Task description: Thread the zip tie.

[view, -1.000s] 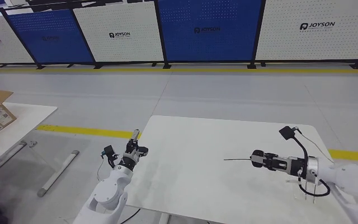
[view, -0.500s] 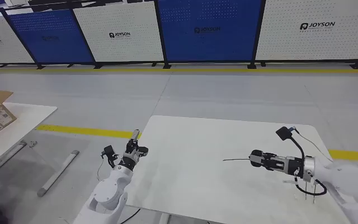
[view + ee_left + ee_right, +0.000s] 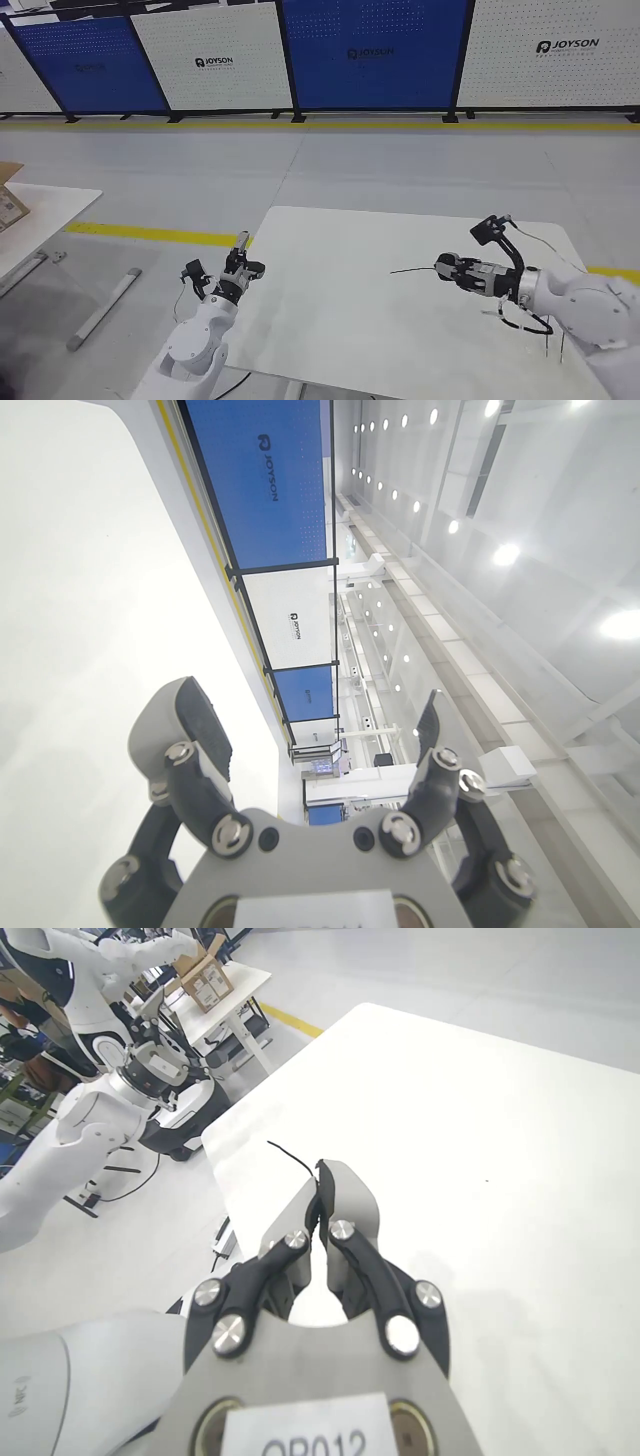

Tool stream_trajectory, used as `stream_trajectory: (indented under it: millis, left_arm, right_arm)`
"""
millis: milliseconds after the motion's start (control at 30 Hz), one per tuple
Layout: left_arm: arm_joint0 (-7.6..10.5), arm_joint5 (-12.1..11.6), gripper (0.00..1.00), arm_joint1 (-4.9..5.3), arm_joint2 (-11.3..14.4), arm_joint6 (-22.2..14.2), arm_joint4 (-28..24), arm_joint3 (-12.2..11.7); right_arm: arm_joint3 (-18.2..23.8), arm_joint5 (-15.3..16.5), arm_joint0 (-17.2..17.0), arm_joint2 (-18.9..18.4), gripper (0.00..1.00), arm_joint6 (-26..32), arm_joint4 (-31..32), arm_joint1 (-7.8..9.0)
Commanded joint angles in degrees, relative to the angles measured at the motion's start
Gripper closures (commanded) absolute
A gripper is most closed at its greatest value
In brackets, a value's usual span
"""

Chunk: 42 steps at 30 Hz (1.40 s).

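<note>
A thin black zip tie sticks out sideways from my right gripper, which is shut on one end of it above the right half of the white table. In the right wrist view the zip tie pokes out past the closed fingertips of the right gripper. My left gripper stands at the table's left edge, pointing level, open and holding nothing. The left wrist view has its fingers spread wide, with the left gripper aimed level across the hall.
A second white table with a cardboard box stands to the far left. Blue and white pegboard panels line the back of the hall. In the right wrist view, another white robot stands beyond the left arm.
My right gripper has carried the zip tie a little to the left and up, away from the table's near edge. The left arm has stayed still.
</note>
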<state>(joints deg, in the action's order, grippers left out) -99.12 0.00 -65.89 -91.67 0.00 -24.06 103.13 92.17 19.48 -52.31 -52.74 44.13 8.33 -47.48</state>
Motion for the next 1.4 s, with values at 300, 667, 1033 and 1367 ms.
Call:
stream_trajectory:
  millis: [300,667,1033,1367]
  left_arm:
    - [0.0,0.0,0.0,0.0,0.0,0.0,0.0,0.0]
    - [0.0,0.0,0.0,0.0,0.0,0.0,0.0,0.0]
    - [0.0,0.0,0.0,0.0,0.0,0.0,0.0,0.0]
    - [0.0,0.0,0.0,0.0,0.0,0.0,0.0,0.0]
  right_arm:
    - [0.2,0.0,-0.5,0.1,1.0,-1.3,1.4,-0.12]
    - [6.8,0.0,1.0,3.9,1.0,-13.2,22.2,0.51]
    - [4.7,0.0,4.9,10.6,1.0,-12.9,22.2,0.73]
    - [4.6,0.0,4.5,10.5,1.0,-13.5,22.0,0.69]
